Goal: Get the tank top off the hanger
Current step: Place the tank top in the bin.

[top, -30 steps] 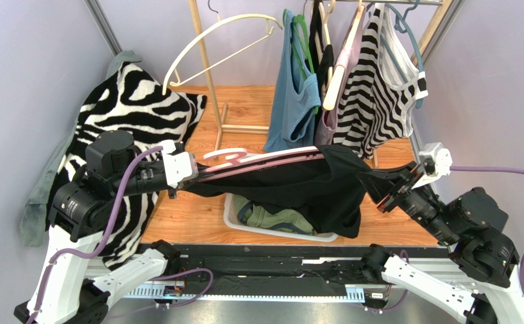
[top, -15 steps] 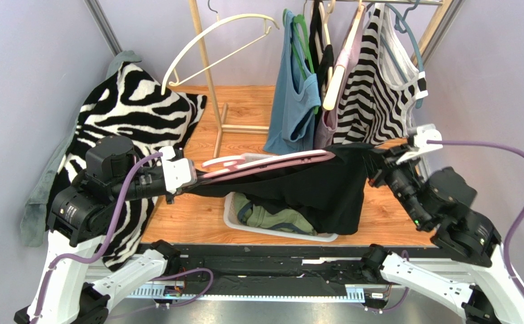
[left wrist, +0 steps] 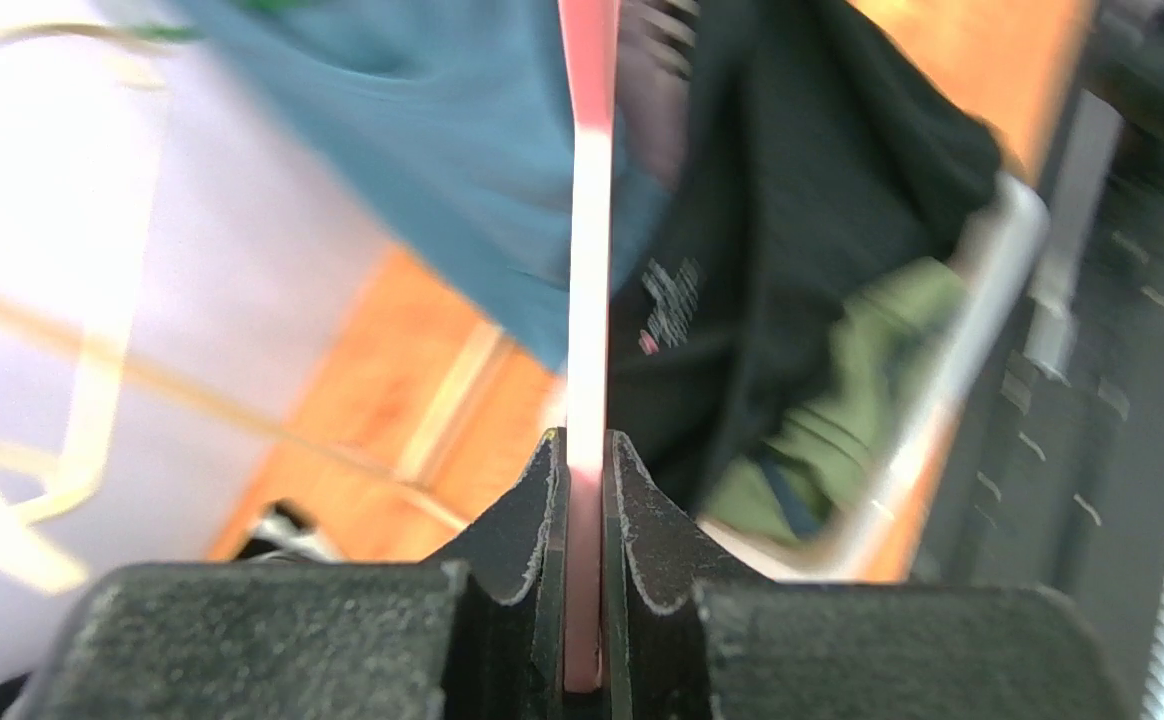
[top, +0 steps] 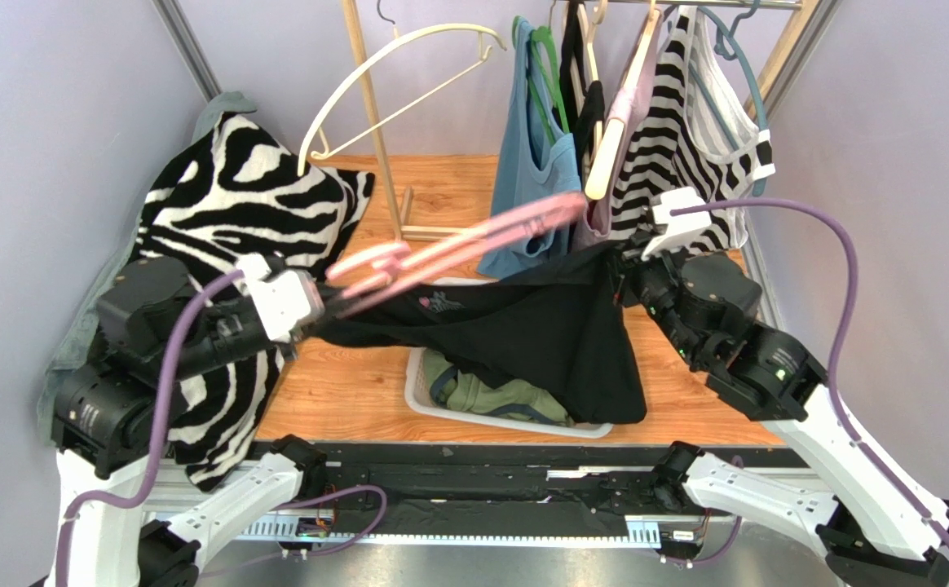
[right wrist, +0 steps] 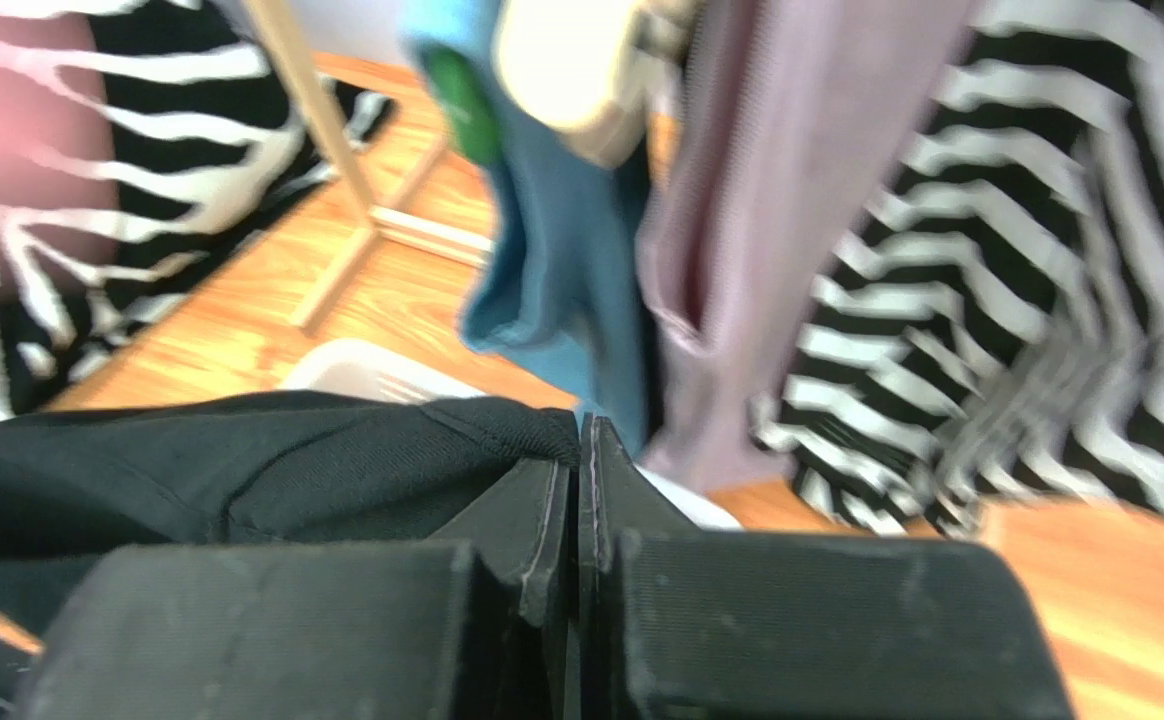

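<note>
Clamping the pink hanger [left wrist: 591,225] edge-on, the left gripper [left wrist: 585,450] is standing narrow, both fingers pressing flat on the plastic. It is holding the hanger out over the table [top: 333,391], tilted so that the far end is rising toward the hung clothes.

Right gripper [right wrist: 579,443]: pinching fully closed on a fold of the black tank top [top: 529,324] at the garment's upper right corner, with the cloth bunching beside its left finger.

Tank top: hanging as a wide sheet between the two grippers, its upper edge running taut from one to the other. The hanger's arms are lifting above that edge, and the far end is showing bare. Near the left gripper the cloth's corner is meeting the hanger; whether it is hooked there cannot be told.

White basket [top: 415,385]: sitting at the near edge of the table, directly under the tank top's drooping hem, and holding a green garment [top: 492,394].

Zebra cloth [top: 241,196]: draping down the left side, behind the left arm.

Wooden rack [top: 372,110]: standing at the back of the table. A blue top [top: 529,171] and a striped top [top: 675,171] are hanging from it, just beyond the hanger's raised end.
</note>
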